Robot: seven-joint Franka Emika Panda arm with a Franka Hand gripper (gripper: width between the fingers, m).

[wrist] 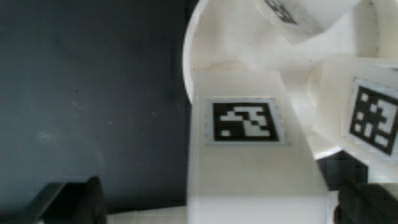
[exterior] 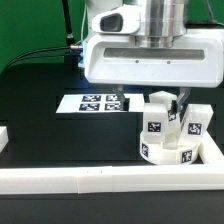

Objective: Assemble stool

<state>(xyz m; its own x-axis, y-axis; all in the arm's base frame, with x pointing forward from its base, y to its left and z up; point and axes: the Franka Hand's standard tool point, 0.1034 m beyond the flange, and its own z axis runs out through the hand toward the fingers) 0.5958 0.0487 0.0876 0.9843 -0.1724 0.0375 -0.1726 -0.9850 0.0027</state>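
- The seat (exterior: 170,150) sits on the table (exterior: 50,110) at the exterior view's right, close behind the front rail (exterior: 100,178)
- One leg block (exterior: 157,116) stands on the seat, upright
- A second leg block (exterior: 194,125) stands just to the exterior view's right of the first one
- The marker board (exterior: 90,102) lies flat on the table, behind the seat and toward the exterior view's left
- The gripper (exterior: 177,98) is open around the top of one leg block
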